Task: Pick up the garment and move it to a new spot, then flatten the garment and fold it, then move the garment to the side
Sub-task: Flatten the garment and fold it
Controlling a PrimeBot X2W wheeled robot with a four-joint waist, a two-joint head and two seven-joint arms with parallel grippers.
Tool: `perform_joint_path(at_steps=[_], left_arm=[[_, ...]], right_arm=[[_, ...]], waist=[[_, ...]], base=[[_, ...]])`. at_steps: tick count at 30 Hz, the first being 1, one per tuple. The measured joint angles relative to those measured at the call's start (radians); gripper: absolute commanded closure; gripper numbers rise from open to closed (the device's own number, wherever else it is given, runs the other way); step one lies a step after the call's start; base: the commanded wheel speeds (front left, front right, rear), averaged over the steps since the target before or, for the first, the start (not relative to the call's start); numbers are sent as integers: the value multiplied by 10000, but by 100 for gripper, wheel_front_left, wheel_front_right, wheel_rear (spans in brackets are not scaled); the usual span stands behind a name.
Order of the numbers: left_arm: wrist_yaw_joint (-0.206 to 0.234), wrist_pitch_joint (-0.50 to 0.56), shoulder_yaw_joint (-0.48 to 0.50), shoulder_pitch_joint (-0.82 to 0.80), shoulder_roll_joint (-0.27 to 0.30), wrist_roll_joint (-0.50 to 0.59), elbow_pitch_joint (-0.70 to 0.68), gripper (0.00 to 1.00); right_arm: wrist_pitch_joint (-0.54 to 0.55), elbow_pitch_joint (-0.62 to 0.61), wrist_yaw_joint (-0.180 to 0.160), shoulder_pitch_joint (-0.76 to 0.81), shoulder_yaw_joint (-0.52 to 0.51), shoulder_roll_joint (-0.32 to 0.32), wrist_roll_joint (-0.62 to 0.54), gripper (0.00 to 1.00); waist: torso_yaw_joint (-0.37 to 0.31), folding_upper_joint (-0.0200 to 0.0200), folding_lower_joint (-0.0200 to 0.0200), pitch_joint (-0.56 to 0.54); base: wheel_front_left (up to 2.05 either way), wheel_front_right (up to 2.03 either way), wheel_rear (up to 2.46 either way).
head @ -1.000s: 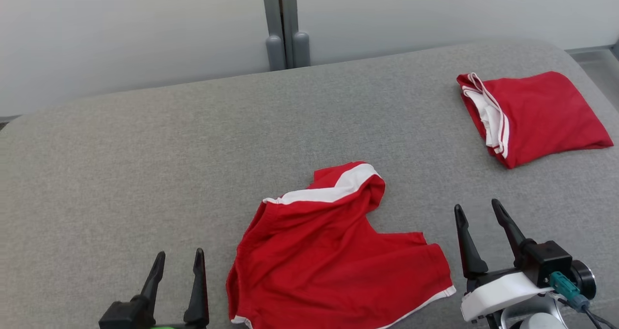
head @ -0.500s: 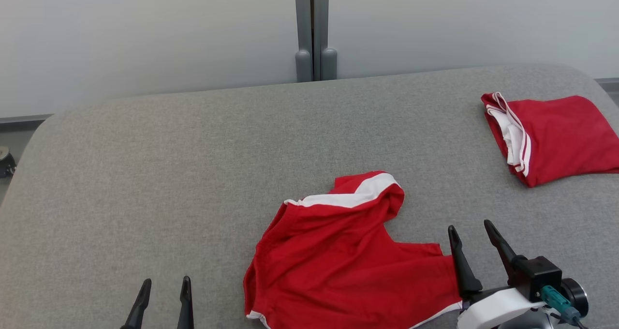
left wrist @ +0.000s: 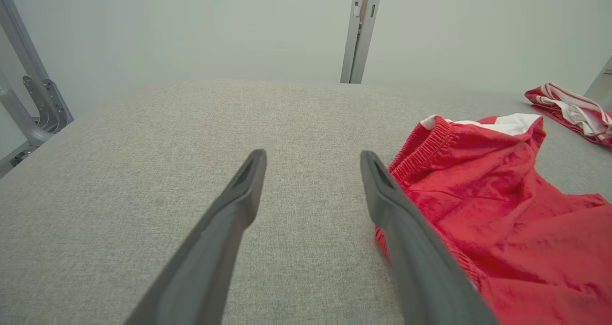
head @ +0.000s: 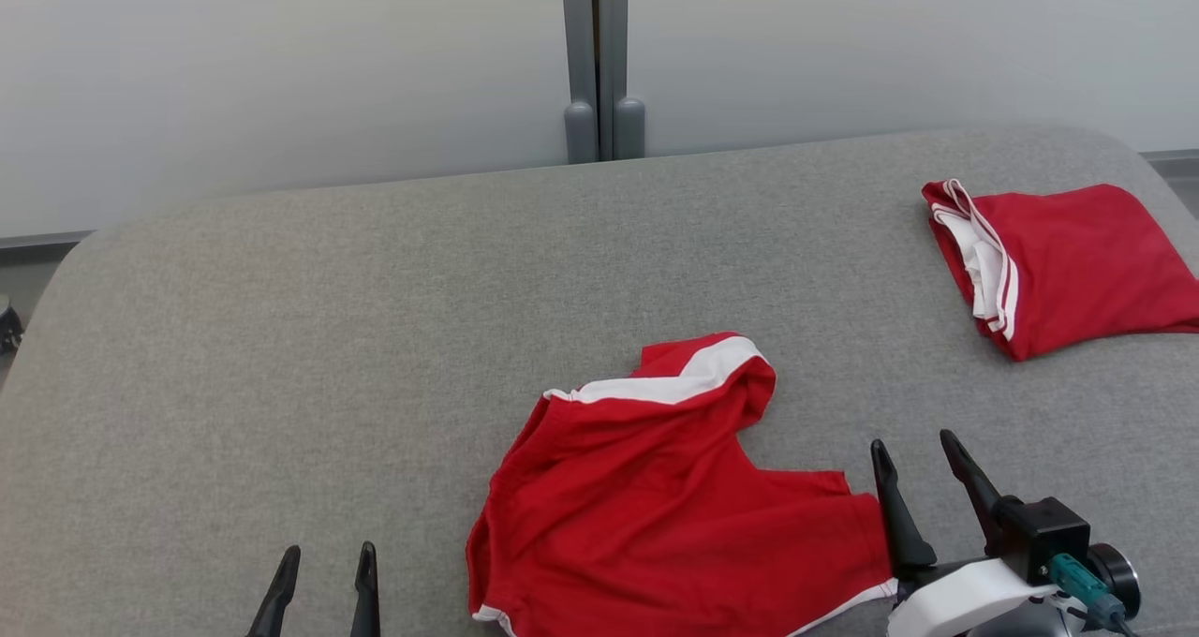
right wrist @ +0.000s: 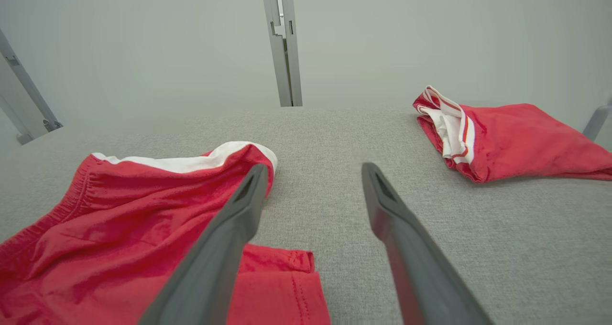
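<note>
My left gripper (head: pixel 328 555): fingers apart, empty, left of the crumpled red white-trimmed shorts (head: pixel 656 515) lying on the grey fabric surface (head: pixel 281 356) | my right gripper (head: pixel 912 442): fingers apart, empty, just beside the shorts' right edge | folded red-and-white garment (head: pixel 1077 262): far right, well apart

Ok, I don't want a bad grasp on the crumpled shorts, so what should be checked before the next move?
1. Is the left pincer open and empty? Ok.
2. Is the right pincer open and empty? Ok.
3. Do the crumpled red shorts lie between the two pincers, ungrasped? Ok.
4. Are the shorts flat? Not ok: the waistband is turned over and the cloth is wrinkled.
5. Is there bare grey surface for a new spot? Ok, on the left.
6. Is the folded red garment apart from the shorts? Ok.
</note>
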Motion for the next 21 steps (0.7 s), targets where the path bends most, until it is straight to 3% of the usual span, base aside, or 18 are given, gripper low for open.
perform_joint_path(at_steps=[2, 4, 10, 13, 21], left_arm=[[-27, -13, -75, 41, 21, -2, 293, 0], [-67, 180, -414, 136, 215, 42, 612, 0], [-109, 1992, -1400, 184, 930, -366, 393, 0], [-113, 2644, -2121, 216, 1417, -771, -104, 0], [-127, 3285, -3009, -30, 2495, -1603, -970, 0]], right_arm=[[98, 261, 0, -28, 19, 0, -10, 0], [907, 481, -4, -36, 330, -98, -244, 0], [3856, 374, 0, 193, 1315, -928, 29, 0], [4790, 182, 2, 531, 1384, -1243, 192, 0], [5520, -155, 0, 603, 1223, -1335, 134, 0]], waist=[[-25, 0, 0, -35], [-65, 0, 0, -68], [-140, 0, 0, -46], [-136, 0, 0, 31], [-176, 0, 0, 456]], base=[[0, 0, 0], [0, 0, 0], [0, 0, 0], [0, 0, 0], [0, 0, 0]])
